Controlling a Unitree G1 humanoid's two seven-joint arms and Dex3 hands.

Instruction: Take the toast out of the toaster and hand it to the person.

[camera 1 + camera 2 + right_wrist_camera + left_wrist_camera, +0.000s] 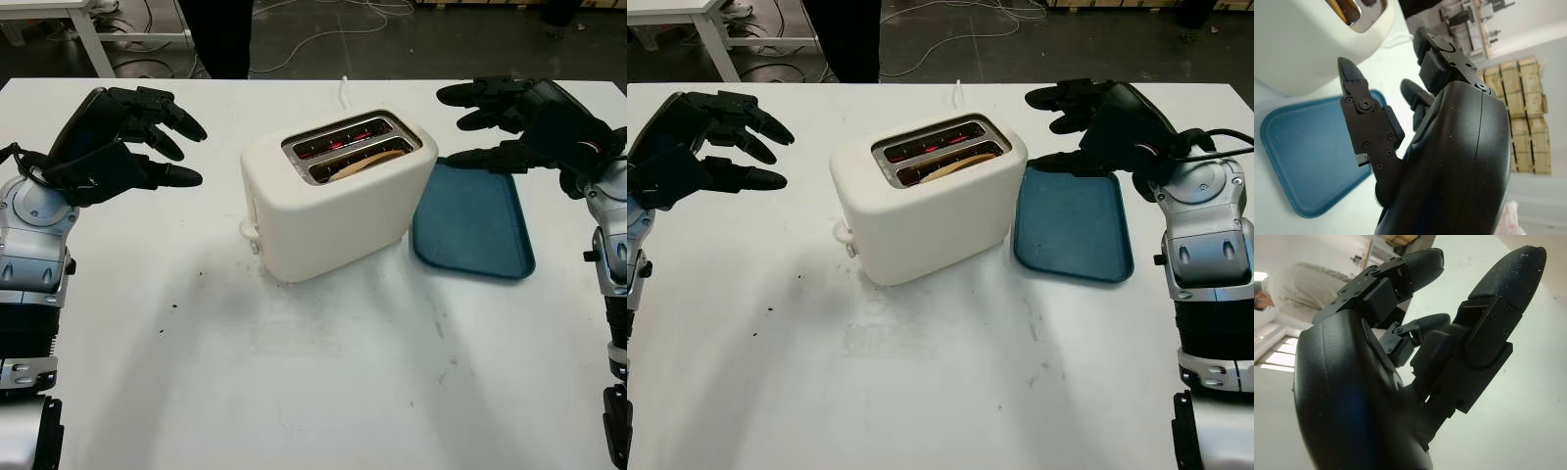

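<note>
The toast [361, 162] sits low in the near slot of the toaster [333, 201], mid-table, its long edge running along the slot from my left to my right. My right hand [534, 122] hangs open and empty over the far edge of the blue tray [475, 225], just right of the toaster. That's the nearer one; my left hand [122, 142], also open, holding nothing, is well off to the other side, so I'd reach leftward with the right.

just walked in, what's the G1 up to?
Nothing is grasped yet. The toast still sits in the near slot of the white toaster at mid-table. The left hand is open to the toaster's left; the right hand is open above the far edge of the blue tray.
</note>
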